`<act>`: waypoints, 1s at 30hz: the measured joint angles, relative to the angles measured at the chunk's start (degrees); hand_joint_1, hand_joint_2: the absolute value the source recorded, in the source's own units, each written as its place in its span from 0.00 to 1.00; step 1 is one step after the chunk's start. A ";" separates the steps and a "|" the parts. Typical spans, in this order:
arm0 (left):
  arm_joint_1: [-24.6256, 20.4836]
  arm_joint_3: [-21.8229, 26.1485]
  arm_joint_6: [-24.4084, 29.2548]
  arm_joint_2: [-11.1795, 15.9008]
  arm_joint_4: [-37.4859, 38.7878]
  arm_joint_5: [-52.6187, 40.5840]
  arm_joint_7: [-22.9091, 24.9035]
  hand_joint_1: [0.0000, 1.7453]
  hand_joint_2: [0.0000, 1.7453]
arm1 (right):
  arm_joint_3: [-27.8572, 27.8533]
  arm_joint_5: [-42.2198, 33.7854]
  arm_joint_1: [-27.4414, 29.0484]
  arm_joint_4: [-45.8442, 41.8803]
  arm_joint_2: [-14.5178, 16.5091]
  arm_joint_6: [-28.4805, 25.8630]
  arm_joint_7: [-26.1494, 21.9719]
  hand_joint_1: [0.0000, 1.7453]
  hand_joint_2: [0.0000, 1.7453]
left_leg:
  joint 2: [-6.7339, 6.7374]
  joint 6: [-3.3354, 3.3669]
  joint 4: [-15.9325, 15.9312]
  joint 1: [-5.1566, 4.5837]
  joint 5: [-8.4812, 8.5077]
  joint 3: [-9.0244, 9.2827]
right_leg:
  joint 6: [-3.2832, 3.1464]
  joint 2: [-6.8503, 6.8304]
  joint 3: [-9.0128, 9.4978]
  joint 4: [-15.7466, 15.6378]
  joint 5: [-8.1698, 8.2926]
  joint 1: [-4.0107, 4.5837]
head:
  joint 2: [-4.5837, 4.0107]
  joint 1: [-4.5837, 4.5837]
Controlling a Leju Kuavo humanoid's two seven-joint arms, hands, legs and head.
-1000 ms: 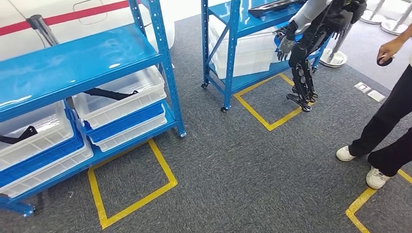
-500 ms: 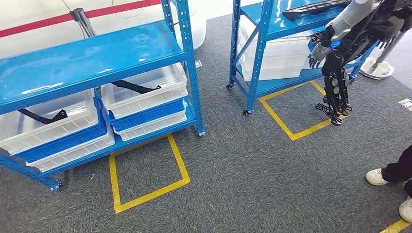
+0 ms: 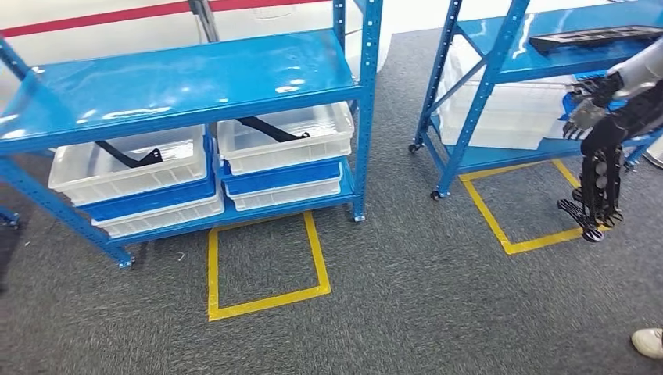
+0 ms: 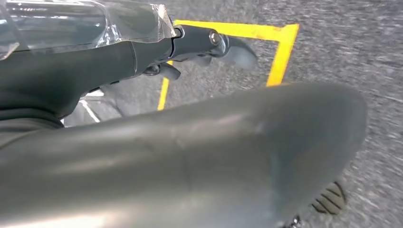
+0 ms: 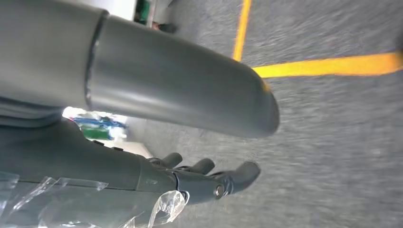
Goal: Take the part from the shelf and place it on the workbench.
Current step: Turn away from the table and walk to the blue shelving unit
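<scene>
Robot hands [image 5: 209, 178] empty, parts [image 3: 274, 129] seemingly binned.

The right hand [image 5: 204, 178] hangs over grey carpet [image 5: 332, 142], its dark fingers [image 5: 242, 173] lying straight and slightly apart, holding nothing. Crinkled clear plastic film [image 5: 161, 209] wraps the wrist behind it (the edges stick out loosely). Yellow floor tape [image 5: 328, 65] crosses the carpet, with a second strip [image 5: 242, 28] meeting it.

Two bins [image 3: 284, 137] [image 3: 129, 160] sit side by side on the left shelf's [image 3: 180, 78] lower level, each holding a part [image 3: 270, 129]. Another robot [image 3: 606, 148] stands before the right shelf [image 3: 547, 62].
</scene>
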 joint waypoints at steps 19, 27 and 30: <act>0.86 -5.95 -5.30 0.01 -0.02 -7.45 0.26 0.00 0.00 | 0.27 -0.39 0.17 0.01 -0.30 -0.20 -0.30 0.00 0.00 | -0.75 -2.90 18.28 0.67 -7.32 -9.11 | -2.02 -0.74 1.49 -8.27 6.44 -0.15 | 0.01 -0.05; 0.95 -8.06 -6.17 0.31 -0.21 -9.37 0.34 0.00 1.00 | 0.42 -1.21 -0.61 0.01 -0.20 -3.24 0.77 0.00 1.00 | 0.84 -0.71 1.25 -0.62 -0.97 -0.63 | -0.51 -1.76 2.72 -8.43 5.31 0.21 | 0.01 -0.03; 0.88 -8.56 -6.44 0.28 -0.26 -9.57 0.42 0.00 1.00 | 0.46 -1.55 -0.22 0.03 -0.28 -4.22 1.96 0.00 1.00 | 0.21 -0.14 0.26 0.01 -0.63 0.20 | 0.15 0.47 -0.20 -1.78 1.59 0.14 | 0.01 0.01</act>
